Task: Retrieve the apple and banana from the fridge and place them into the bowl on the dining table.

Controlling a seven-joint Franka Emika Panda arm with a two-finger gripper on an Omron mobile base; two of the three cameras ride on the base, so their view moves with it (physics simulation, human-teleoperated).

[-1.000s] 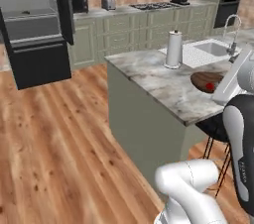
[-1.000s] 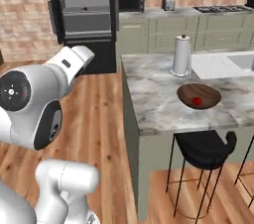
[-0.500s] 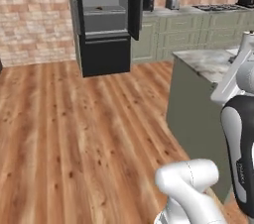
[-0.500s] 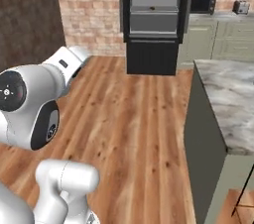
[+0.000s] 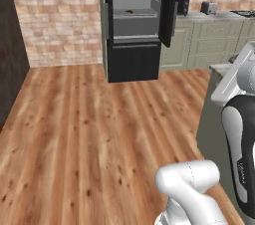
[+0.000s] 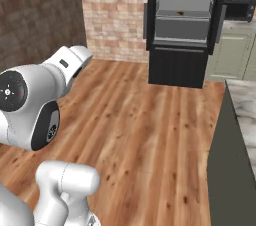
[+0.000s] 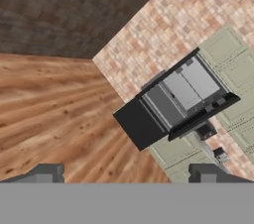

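The black fridge point(image 5: 137, 25) stands with both doors open against the far wall, across the wooden floor from me; it also shows in the right base view point(image 6: 182, 25) and, tilted, in the hand view point(image 7: 171, 101). On one of its pale grey shelves lies a small orange-brown shape, the banana point(image 5: 130, 11) point(image 6: 181, 13). My gripper point(image 7: 129, 176) is open with nothing between its fingertips point(image 7: 47, 172), high above the floor and far from the fridge. A corner of the dining table point(image 5: 219, 72) point(image 6: 244, 101) sits at the right. The apple and the bowl are out of view.
A black microwave point(image 5: 183, 4) point(image 6: 238, 9) and a toaster point(image 5: 208, 7) rest on the sage wall counter right of the fridge. A brick wall runs left of the fridge, and a dark wall point(image 5: 10, 45) closes the far left. Open wooden floor point(image 5: 99, 119) lies between me and the fridge.
The whole picture has shifted: the base has swung from the dining table toward the fridge, which now sits larger and near centre. The table top with the bowl has slid out of view. The gripper stays open.
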